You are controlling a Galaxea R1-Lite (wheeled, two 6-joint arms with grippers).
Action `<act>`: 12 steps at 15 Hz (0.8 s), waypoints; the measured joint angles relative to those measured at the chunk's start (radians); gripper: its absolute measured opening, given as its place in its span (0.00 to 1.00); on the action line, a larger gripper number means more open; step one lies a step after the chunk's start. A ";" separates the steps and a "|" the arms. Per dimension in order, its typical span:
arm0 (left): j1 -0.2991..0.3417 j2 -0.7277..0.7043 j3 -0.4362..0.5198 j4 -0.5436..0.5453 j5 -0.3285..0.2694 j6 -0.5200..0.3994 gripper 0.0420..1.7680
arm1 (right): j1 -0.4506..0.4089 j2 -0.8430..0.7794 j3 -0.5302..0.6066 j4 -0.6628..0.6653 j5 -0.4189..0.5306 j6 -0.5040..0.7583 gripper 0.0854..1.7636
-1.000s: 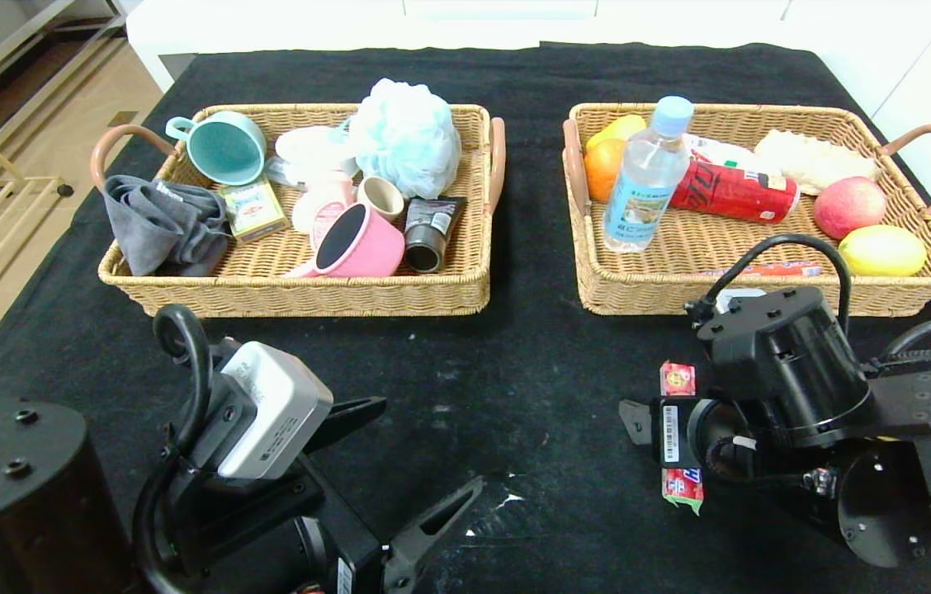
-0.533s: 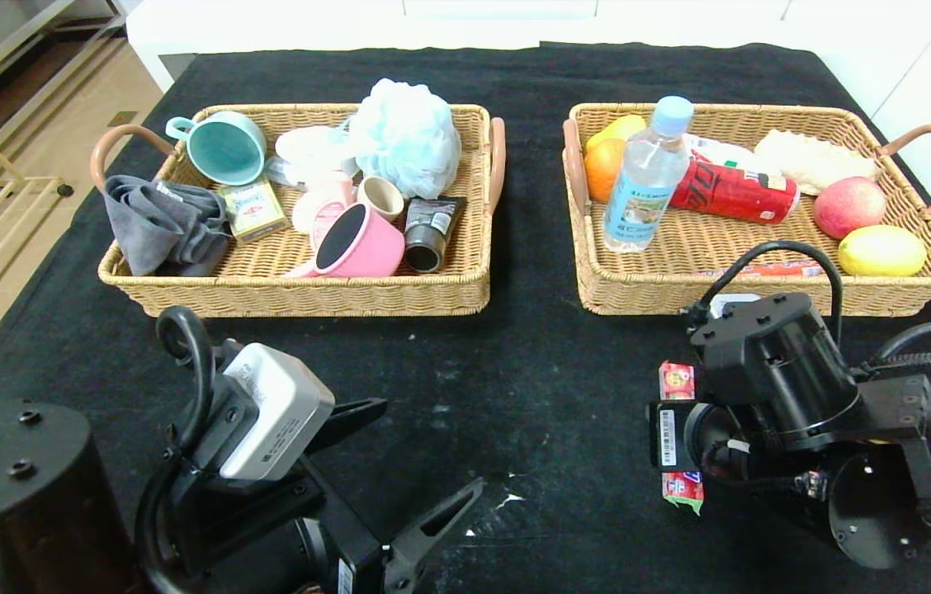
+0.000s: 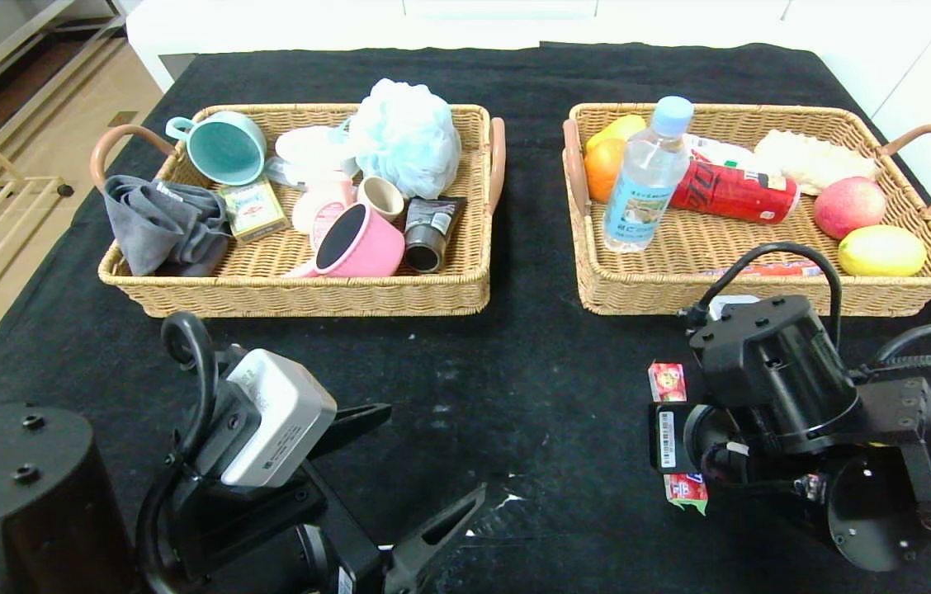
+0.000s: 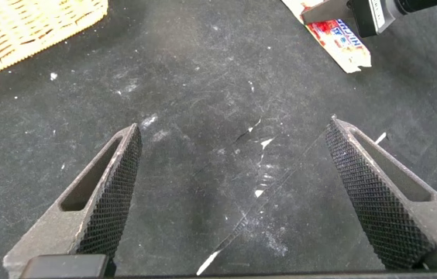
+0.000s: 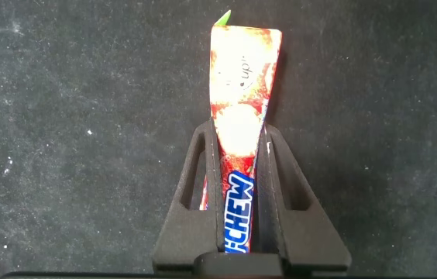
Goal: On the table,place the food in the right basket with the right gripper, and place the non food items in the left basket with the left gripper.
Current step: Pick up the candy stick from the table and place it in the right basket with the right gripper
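Observation:
My right gripper (image 5: 239, 139) is shut on the long red Hi-Chew candy stick (image 5: 242, 116), low over the black table (image 3: 515, 396) in front of the right basket (image 3: 763, 289). In the head view the arm hides the stick's middle; its ends show (image 3: 667, 382). The clear bottle (image 3: 643, 177) and the orange sausage stick (image 3: 771, 269) lie in the right basket. The pink saucepan (image 3: 358, 243), beige cup (image 3: 383, 196) and pink squeeze bottle (image 3: 321, 206) lie in the left basket (image 3: 309, 297). My left gripper (image 4: 234, 136) is open and empty over bare cloth at the near left.
The left basket also holds a teal mug (image 3: 226, 147), grey cloth (image 3: 160, 227), blue bath puff (image 3: 404, 136) and black tube (image 3: 430, 231). The right basket holds a cola can (image 3: 734, 191), an apple (image 3: 849, 206), a lemon (image 3: 882, 250) and an orange (image 3: 602, 169).
The candy stick's far end has shifted slightly left with my right gripper shut on it. The left arm has barely moved.

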 joint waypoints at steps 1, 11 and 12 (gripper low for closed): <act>0.000 0.000 0.001 0.000 0.000 0.000 0.97 | 0.000 0.000 0.000 0.000 0.000 0.000 0.16; -0.003 0.003 0.005 0.001 -0.001 0.002 0.97 | -0.003 -0.011 0.000 0.001 -0.002 -0.001 0.16; -0.003 0.004 0.005 0.001 -0.001 0.001 0.97 | -0.002 -0.019 -0.001 0.001 -0.003 -0.001 0.16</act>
